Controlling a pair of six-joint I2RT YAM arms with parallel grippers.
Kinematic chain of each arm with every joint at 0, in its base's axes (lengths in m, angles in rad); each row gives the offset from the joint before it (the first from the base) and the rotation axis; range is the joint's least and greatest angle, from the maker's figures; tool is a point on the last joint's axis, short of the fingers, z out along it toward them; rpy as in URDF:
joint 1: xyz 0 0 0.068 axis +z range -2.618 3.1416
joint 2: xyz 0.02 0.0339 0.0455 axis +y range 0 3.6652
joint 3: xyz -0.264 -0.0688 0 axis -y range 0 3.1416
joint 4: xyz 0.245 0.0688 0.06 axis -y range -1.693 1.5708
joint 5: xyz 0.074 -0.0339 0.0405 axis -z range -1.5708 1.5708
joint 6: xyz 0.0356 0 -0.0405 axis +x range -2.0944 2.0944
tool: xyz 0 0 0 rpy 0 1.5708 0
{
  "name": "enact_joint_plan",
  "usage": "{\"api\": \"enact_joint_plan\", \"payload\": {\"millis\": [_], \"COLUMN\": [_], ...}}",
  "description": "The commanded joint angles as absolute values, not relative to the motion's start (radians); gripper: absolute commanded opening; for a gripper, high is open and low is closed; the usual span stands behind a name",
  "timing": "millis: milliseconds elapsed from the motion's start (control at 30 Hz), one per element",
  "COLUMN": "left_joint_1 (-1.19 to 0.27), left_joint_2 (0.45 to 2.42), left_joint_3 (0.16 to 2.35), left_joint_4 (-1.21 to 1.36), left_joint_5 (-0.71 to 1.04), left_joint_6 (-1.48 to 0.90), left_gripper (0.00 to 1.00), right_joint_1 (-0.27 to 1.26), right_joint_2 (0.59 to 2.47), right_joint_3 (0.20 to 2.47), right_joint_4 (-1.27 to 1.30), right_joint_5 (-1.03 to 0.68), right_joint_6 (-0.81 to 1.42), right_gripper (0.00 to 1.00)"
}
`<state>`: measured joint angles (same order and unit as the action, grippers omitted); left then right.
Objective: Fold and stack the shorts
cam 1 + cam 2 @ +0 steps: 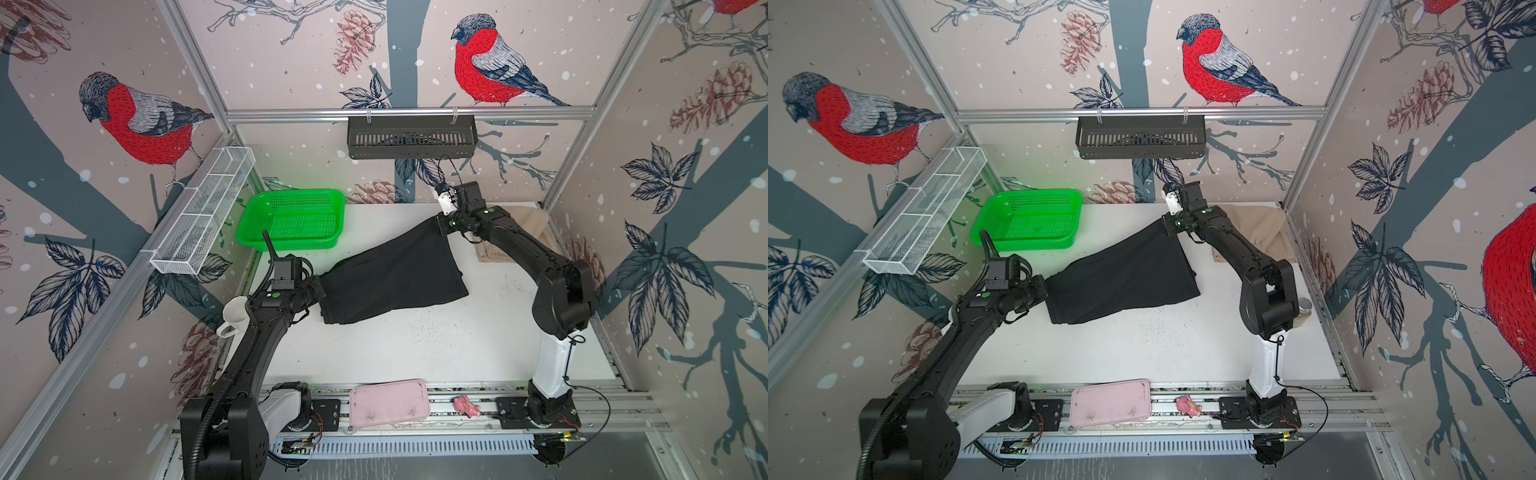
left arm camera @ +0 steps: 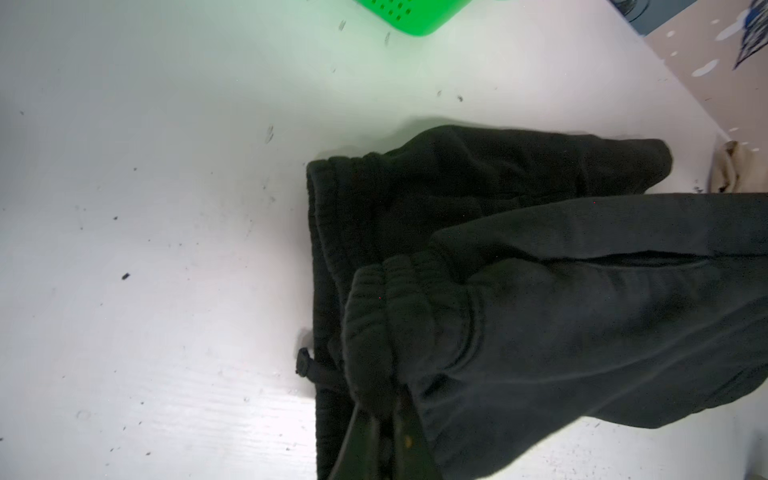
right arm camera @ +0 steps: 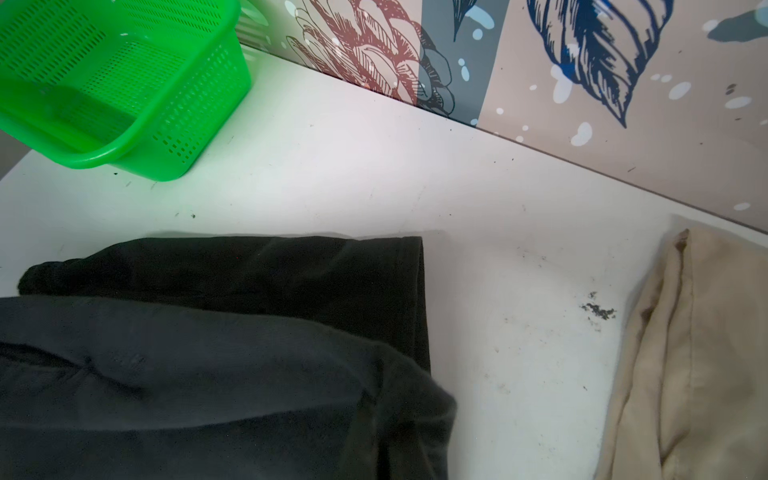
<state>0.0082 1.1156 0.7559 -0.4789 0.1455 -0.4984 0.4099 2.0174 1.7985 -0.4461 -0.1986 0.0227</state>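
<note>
Nearest the camera, a pink tray (image 1: 389, 402) and a small pink rag (image 1: 467, 406) are seen on the front rail, well apart from the work. Beyond them the black shorts (image 1: 395, 272) are held stretched above the middle of the worktop (image 1: 415, 345), between the two arms. The left jaws (image 2: 384, 419) are pressed together on the gathered waistband, as shown in the left wrist view; the right gripper (image 1: 441, 227) is in plain view in both top views, and its jaws are judged to be pinching the leg-hem corner, since the cloth is drawn taut up to it. The long axis of the black shorts runs on a diagonal, from the left jaws at the near left to the right jaws at the far right, with a lower layer sagging onto the worktop. The beige shorts (image 1: 1258, 230) lie folded in the far right corner, just beyond the right arm, so the right arm is the nearer one to them. The black cloth looks soft and matte, doubled over on itself, with its drawcord hanging loose at the waistband. The beige pair appears roughly folded, though much of it is covered by the arm. A green basket (image 1: 291, 220) stands at the far left, apart from both pairs.
</note>
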Motion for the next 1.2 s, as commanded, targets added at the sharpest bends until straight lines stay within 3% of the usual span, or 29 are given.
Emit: {"api": "enact_joint_plan", "payload": {"millis": [0,167,400,533,567,600,667,767,900,1000,1100,1167], "left_joint_1": [0.015,0.016,0.017,0.017,0.018,0.018,0.018,0.018,0.016,0.017,0.016,0.002], "left_joint_2": [1.155,1.262,1.419,1.471,1.485,1.498,1.521,1.542,1.542,1.489,1.443,1.408], "left_joint_3": [0.784,0.851,0.866,0.854,0.857,0.863,0.890,0.987,1.162,1.198,1.175,1.112], "left_joint_4": [-0.435,-0.424,-0.402,-0.350,-0.335,-0.323,-0.310,-0.362,-0.524,-0.586,-0.597,-0.498], "left_joint_5": [0.046,-0.042,-0.029,-0.037,-0.038,-0.036,-0.015,0.053,0.077,0.082,0.142,0.283], "left_joint_6": [-0.513,-0.472,-0.479,-0.482,-0.480,-0.476,-0.465,-0.409,-0.371,-0.388,-0.382,-0.368], "left_gripper": [0.00,0.00,0.00,0.00,0.05,0.20,0.69,0.97,0.97,0.97,0.97,0.97], "right_joint_1": [0.407,0.402,0.391,0.385,0.384,0.384,0.385,0.385,0.385,0.385,0.386,0.393], "right_joint_2": [2.104,2.231,2.345,2.378,2.384,2.390,2.392,2.370,2.297,2.191,2.063,1.993], "right_joint_3": [1.906,2.037,2.119,2.119,2.119,2.120,2.119,2.119,2.053,1.901,1.707,1.586], "right_joint_4": [-0.481,-0.482,-0.466,-0.433,-0.425,-0.419,-0.406,-0.402,-0.396,-0.368,-0.301,-0.243], "right_joint_5": [-0.194,-0.218,-0.244,-0.265,-0.268,-0.273,-0.286,-0.293,-0.258,-0.230,-0.244,-0.277], "right_joint_6": [0.005,-0.005,0.003,0.013,0.015,0.018,0.028,0.048,0.066,0.085,0.118,0.146], "right_gripper": [0.01,0.01,0.01,0.16,0.26,0.37,0.53,0.65,0.80,0.81,0.78,0.71]}}
